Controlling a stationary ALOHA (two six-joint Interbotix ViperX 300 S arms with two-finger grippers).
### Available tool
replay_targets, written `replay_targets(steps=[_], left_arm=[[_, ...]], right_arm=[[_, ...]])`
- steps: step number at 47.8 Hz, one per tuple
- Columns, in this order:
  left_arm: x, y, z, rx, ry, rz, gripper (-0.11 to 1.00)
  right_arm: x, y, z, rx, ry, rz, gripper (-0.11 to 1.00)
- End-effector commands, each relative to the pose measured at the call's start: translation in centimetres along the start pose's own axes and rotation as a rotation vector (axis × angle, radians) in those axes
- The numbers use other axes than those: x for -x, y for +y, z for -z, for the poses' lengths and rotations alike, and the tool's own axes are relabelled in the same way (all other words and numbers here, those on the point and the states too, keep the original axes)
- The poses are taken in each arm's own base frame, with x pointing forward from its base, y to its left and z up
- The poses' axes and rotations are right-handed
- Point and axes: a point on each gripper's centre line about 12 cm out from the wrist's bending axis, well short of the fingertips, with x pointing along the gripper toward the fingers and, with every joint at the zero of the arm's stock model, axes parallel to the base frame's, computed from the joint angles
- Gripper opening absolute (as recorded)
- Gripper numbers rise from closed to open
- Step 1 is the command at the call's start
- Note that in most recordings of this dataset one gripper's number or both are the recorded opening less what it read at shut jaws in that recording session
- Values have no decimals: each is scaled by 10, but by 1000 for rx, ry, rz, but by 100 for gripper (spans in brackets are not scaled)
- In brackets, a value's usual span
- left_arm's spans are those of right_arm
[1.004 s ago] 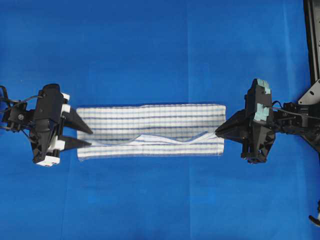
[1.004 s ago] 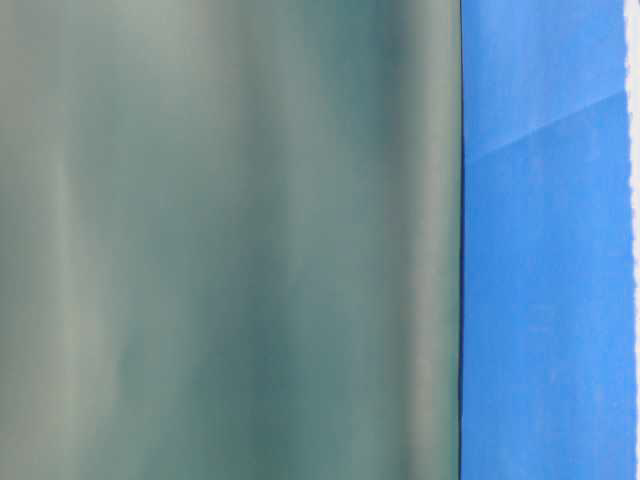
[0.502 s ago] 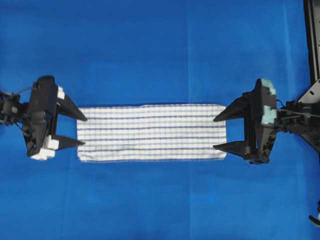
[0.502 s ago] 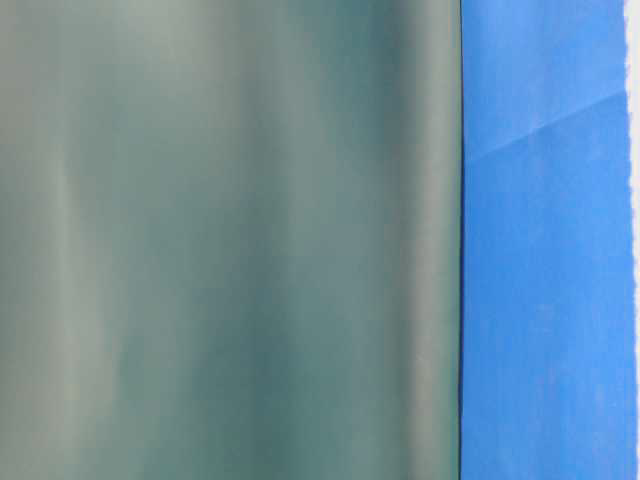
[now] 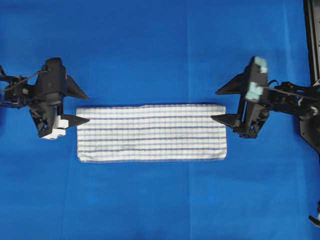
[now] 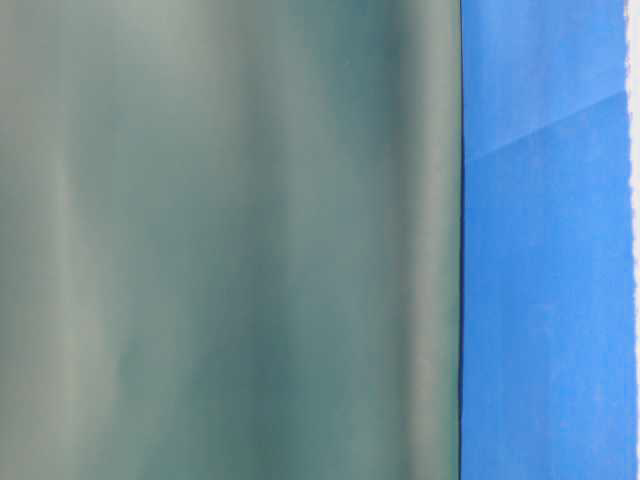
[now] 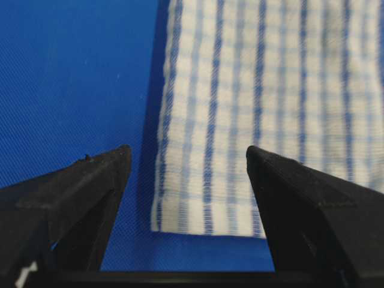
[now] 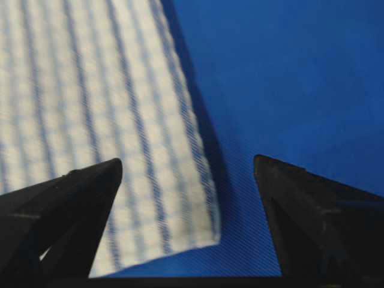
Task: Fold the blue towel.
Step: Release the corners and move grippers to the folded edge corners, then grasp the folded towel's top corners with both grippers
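Table-level view is blurred grey-green (image 6: pixel 230 240); blue towel (image 5: pixel 151 132) unseen there

Woven cloth towel (image 5: pixel 151 133), matt

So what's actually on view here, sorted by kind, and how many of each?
Striped towel: 1, the blue towel, lying flat.
Robot pincers: 2, the left pincer and the right pincer, both open.
Blue table covering: 1.
Total: 4.

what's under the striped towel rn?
The blue towel lies flat on the blue table covering, which shows all around it. Anything directly beneath is hidden; no bulge shows.
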Motion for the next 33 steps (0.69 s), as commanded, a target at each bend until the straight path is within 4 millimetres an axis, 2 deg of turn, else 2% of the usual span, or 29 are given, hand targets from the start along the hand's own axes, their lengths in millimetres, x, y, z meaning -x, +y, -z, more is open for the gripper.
replay_targets(steps=[1,9,18,22,27,33], left_arm=[[-9,2,-4,1,-24,-4,72],[-25,4,4,2,-21,-9,72],[-36,7,19,8,43,-19,70],[-37,7,20,12,47,-20,67],[-37,7,19,15,44,-20,53],[-37,6,20,10,64,-19,25]], right_arm=[[-9,0,-3,4,1,14,83],[-22,-2,4,13,34,39,83],[-25,-4,8,13,48,48,82],[-25,-3,7,15,46,48,78],[-25,-1,8,22,46,41,62],[-24,0,10,30,57,36,25]])
